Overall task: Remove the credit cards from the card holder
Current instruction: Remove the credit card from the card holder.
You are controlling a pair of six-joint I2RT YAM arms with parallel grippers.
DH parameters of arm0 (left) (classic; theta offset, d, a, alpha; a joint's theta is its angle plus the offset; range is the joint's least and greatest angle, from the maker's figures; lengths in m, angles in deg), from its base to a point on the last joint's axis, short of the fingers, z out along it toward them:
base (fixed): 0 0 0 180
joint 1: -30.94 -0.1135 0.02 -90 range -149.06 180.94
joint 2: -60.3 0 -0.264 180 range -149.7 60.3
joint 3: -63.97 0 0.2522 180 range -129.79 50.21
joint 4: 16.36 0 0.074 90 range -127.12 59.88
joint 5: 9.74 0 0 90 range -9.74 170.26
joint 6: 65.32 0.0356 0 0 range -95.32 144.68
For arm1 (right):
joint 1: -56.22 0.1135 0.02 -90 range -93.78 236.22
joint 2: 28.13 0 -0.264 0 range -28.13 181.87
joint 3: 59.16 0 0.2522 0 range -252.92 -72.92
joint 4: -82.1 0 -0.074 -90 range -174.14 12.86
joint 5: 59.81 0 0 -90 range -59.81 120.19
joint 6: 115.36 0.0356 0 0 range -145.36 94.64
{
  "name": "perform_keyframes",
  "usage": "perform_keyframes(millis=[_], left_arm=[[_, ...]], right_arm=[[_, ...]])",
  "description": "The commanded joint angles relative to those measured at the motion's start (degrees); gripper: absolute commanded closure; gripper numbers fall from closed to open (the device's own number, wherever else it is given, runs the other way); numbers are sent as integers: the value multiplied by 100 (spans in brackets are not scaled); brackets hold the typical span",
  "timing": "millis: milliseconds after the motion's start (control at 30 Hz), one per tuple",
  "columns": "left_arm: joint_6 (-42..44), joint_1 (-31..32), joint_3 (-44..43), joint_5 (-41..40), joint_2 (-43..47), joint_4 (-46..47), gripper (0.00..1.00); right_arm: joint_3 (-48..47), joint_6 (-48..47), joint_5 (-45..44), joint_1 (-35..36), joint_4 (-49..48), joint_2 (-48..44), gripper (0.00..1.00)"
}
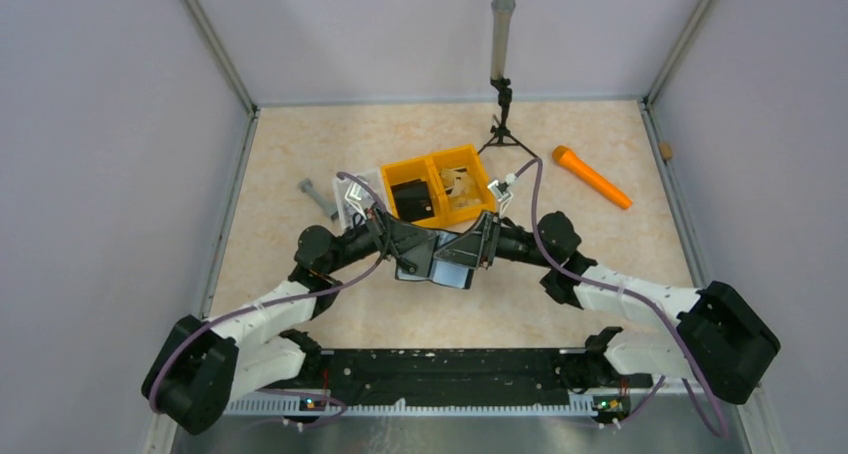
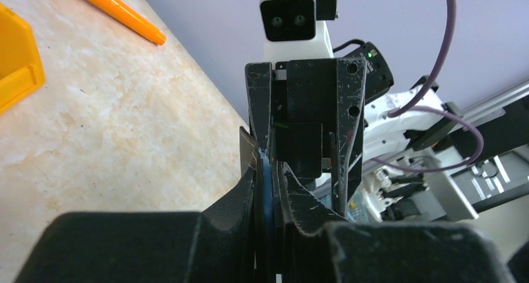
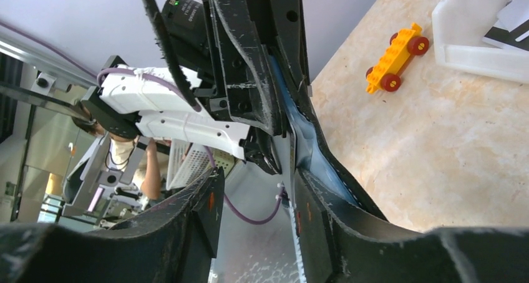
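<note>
The card holder hangs above the middle of the table, just in front of the yellow bin, caught between the two wrists. It lies roughly flat. Its thin black leaf with the pale blue lining runs lengthwise from one gripper straight toward the other, along the table's left-right line.

The left gripper is pinched narrow on the near end of that blue-lined leaf and carries it. The right gripper faces it head-on from the opposite side. Its jaws stand partly apart with open space between them, and one finger lies along the holder's leaf rather than clamping it. Both grippers are right at the holder, but only the left has a grip.

No edge of the credit cards can be made out in any view; I judge they are tucked in the slots.

The coming pull probably turns on this alignment. A card would have to slide out along the leaf toward the right arm, so the right jaws need to straddle a card's edge, not the leaf.
</note>
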Motion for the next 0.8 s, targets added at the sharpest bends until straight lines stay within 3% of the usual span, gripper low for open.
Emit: perform_keyframes(millis=[0, 167, 367, 467, 533, 767], left_arm=[[-871, 108, 162, 41, -412, 1768, 84], [-1164, 108, 231, 22, -659, 2342, 84], [-840, 110, 142, -69, -379, 1775, 72], [-662, 107, 118, -108, -307, 1481, 73], [-647, 111, 118, -117, -340, 1460, 83], [-575, 110, 145, -196, -389, 1152, 87]], right_arm=[[-244, 40, -189, 132, -641, 105, 52], [-325, -219, -518, 137, -17, 147, 51], [-432, -469, -691, 135, 631, 101, 47], [-358, -218, -427, 134, -53, 194, 50], [-356, 2, -278, 135, -508, 310, 53], [-213, 385, -103, 137, -1794, 382, 56]])
